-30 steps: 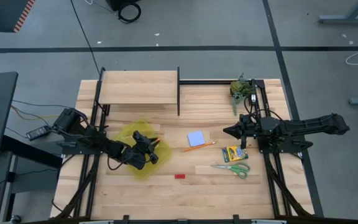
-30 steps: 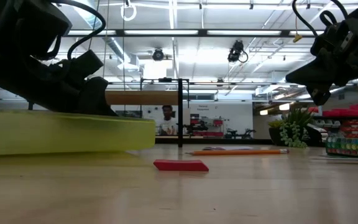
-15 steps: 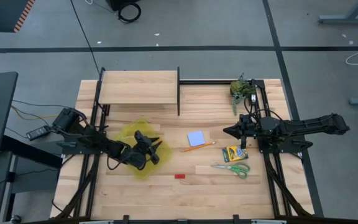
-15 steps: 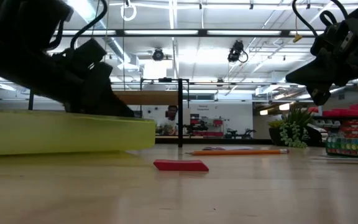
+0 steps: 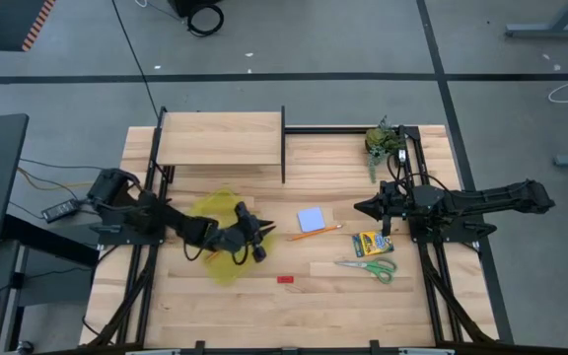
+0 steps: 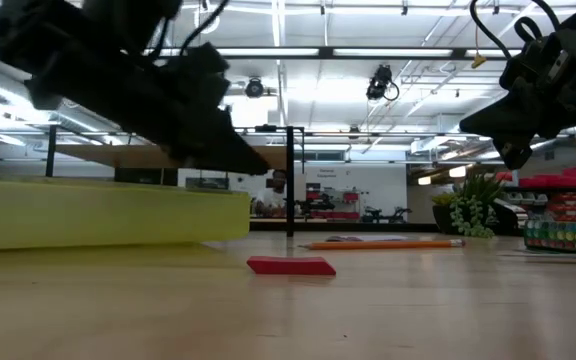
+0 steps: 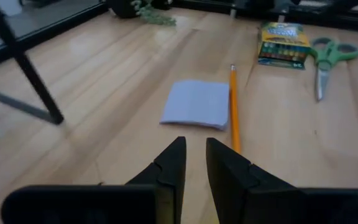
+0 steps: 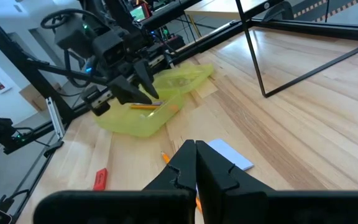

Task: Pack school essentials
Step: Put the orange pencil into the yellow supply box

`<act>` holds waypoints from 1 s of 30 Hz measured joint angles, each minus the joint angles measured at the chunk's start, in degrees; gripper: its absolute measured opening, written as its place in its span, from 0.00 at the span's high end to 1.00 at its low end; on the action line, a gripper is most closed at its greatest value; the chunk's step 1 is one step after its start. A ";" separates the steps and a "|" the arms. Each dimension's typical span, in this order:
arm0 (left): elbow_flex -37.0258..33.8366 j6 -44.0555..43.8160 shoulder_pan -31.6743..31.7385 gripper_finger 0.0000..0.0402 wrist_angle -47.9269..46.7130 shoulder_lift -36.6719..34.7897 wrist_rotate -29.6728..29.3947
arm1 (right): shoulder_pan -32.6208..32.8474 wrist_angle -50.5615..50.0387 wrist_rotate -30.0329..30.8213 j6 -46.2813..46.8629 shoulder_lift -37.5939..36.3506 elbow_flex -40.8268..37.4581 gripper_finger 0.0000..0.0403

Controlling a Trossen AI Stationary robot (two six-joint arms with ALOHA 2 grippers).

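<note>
- The left gripper (image 5: pixel 255 240) hangs over the right edge of the yellow translucent box (image 5: pixel 212 211); its fingers stand a narrow gap apart and hold nothing.
- The right gripper (image 5: pixel 360 208) waits above the table, fingers pressed together, empty.
- The pale blue square note pad (image 7: pixel 197 104) lies just beside the thin orange pencil (image 7: pixel 234 107).
- The yellow-green crayon box (image 5: pixel 368 244) and the green-handled scissors (image 5: pixel 371 266) lie near the right arm.
- The tiny red eraser (image 5: pixel 284 279) lies apart, on the bare wooden table (image 5: pixel 343 306).

Robotics lab: strip-lit hall, wooden table (image 5: pixel 264 296) on metal frame.
</note>
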 joint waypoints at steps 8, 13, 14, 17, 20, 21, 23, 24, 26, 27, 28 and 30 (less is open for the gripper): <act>7.53 4.33 3.52 0.84 3.36 8.52 8.80 | 0.00 0.00 -0.01 0.00 0.02 0.00 0.98; 14.01 4.35 4.71 0.85 4.33 15.05 12.38 | -0.02 0.00 0.00 0.01 0.01 0.00 0.98; 15.39 4.33 4.90 0.85 4.40 16.23 12.79 | -0.01 0.00 0.00 0.00 0.00 0.00 0.98; 19.69 4.35 5.31 0.82 4.43 19.55 13.34 | -0.02 0.00 0.00 0.00 0.01 0.00 0.98; 24.06 4.35 6.14 0.78 3.12 22.59 14.05 | -0.02 0.00 0.00 0.00 0.00 0.00 0.98; 25.57 4.34 6.53 0.77 2.29 23.46 14.66 | 0.00 0.00 -0.01 0.00 0.01 0.00 0.98; 28.77 4.58 7.33 0.74 0.44 25.37 15.85 | -0.01 0.01 -0.01 0.00 0.01 0.00 0.98; 30.32 5.03 7.68 0.73 -0.90 26.35 16.32 | -0.02 -0.01 0.00 0.00 0.00 0.00 0.98; 33.56 6.47 8.37 0.71 -2.55 28.54 17.61 | 0.00 0.00 -0.02 0.00 0.00 0.00 0.98; 35.01 7.15 8.64 0.70 -3.36 29.48 17.95 | 0.00 0.00 0.00 0.00 0.00 0.00 0.98; 36.40 8.00 8.97 0.69 -3.79 30.40 18.52 | -0.02 -0.02 0.00 0.00 0.00 0.00 0.98; 38.96 8.69 9.64 0.67 -4.04 32.22 19.64 | -0.02 0.00 0.00 0.01 0.00 0.00 0.98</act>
